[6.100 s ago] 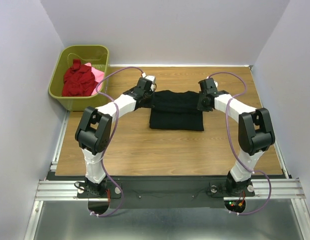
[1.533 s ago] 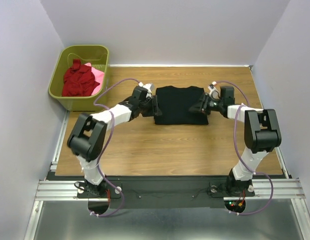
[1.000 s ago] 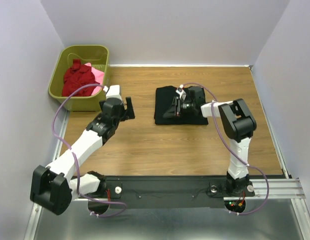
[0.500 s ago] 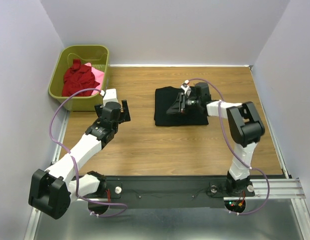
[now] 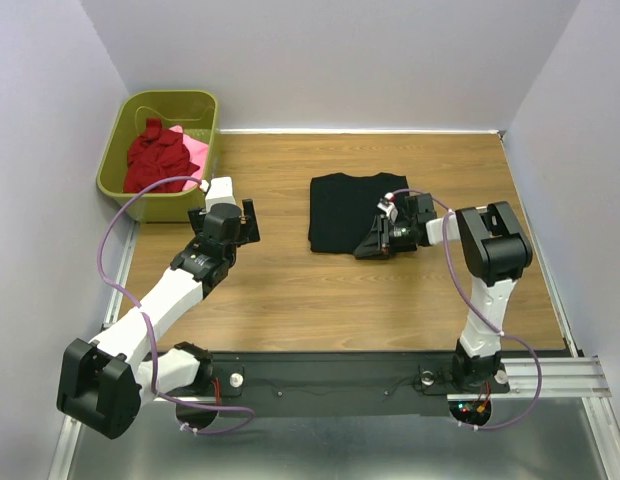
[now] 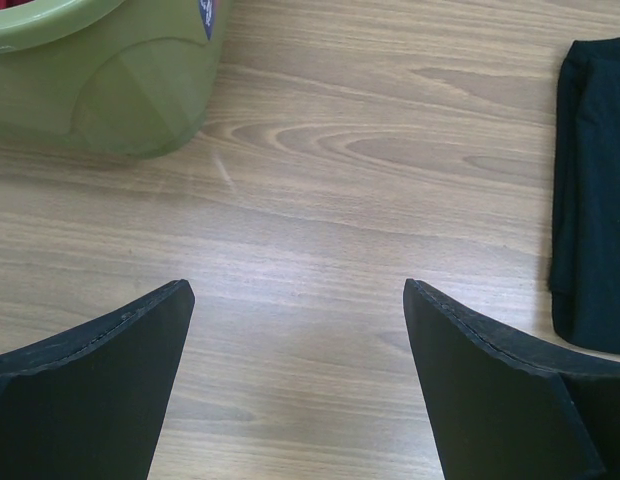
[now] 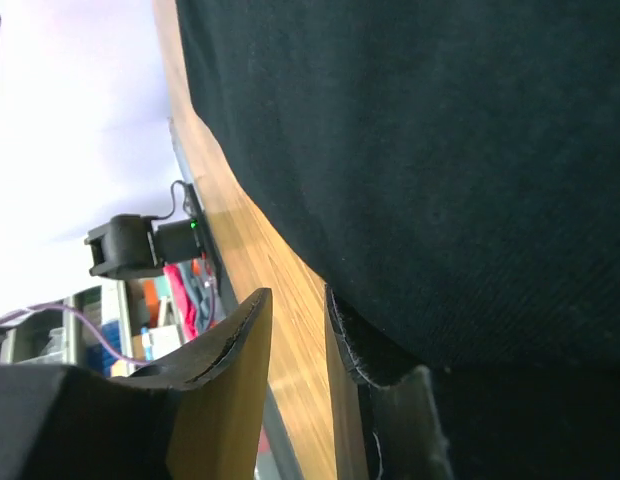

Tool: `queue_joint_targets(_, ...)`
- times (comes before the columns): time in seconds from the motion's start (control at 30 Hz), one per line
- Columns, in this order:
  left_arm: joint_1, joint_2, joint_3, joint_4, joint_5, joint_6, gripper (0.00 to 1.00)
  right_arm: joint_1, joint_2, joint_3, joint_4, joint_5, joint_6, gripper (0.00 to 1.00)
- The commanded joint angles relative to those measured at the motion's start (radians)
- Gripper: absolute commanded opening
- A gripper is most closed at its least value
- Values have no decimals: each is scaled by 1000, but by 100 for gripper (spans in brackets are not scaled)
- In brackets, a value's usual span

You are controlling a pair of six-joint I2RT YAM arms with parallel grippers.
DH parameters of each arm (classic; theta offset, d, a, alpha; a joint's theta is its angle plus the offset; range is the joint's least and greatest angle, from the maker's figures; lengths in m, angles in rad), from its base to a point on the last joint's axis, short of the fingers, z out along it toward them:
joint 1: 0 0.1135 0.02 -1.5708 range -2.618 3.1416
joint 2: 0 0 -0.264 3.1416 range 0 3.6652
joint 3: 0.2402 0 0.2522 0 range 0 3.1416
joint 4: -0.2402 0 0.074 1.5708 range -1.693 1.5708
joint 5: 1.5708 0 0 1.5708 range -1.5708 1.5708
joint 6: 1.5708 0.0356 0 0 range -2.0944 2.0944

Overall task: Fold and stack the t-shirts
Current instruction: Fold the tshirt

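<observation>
Wooden table carries the folded black t-shirt near its far edge; at the shirt's near right corner the right fingers, almost shut, may or may not pinch cloth: ease them out flat, sparing the fold; the left fingers gape empty near the basket

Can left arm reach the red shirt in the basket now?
Probably yes: the left gripper, fingers open and empty, sits beside the basket; the dark red shirt lies uncovered on top.
</observation>
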State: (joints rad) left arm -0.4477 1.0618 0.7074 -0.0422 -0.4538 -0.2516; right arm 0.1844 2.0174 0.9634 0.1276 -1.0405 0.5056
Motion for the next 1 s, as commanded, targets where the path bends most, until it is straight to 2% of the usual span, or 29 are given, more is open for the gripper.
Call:
queue_joint_targets(0.0, 1, -19, 26, 36, -43, 12, 98, -34, 7, 3, -23, 11, -76, 34)
queue_joint_targets(0.17, 1, -14, 23, 38, -43, 14, 98, -69, -159, 55, -45, 37, -43, 34)
queue_joint_targets(0.3, 1, 0, 24, 59, -7, 6, 98, -132, -213, 145, -48, 54, 0, 35)
queue_joint_targets(0.33, 1, 4, 24, 67, 12, -9, 98, -157, -212, 165, -48, 57, 5, 35)
queue_joint_targets(0.43, 1, 46, 49, 116, 191, -53, 98, -180, -174, 245, -46, 80, 19, 37)
queue_joint_targets(0.57, -3, 180, 171, 217, 348, -113, 98, -207, -89, 348, -43, 91, 31, 37)
queue_joint_targets(0.63, -13, 347, 283, 251, 408, -120, 98, -209, -40, 402, -45, 97, 34, 38)
queue_joint_targets(0.73, -20, 478, 435, 294, 483, -118, 97, -211, 16, 465, -43, 102, 33, 38)
queue_joint_targets(0.77, -19, 563, 475, 301, 498, -118, 96, -211, 32, 483, -42, 102, 34, 38)
queue_joint_targets(0.97, -19, 873, 736, 318, 621, -133, 84, -221, 171, 586, -40, 91, 37, 38)
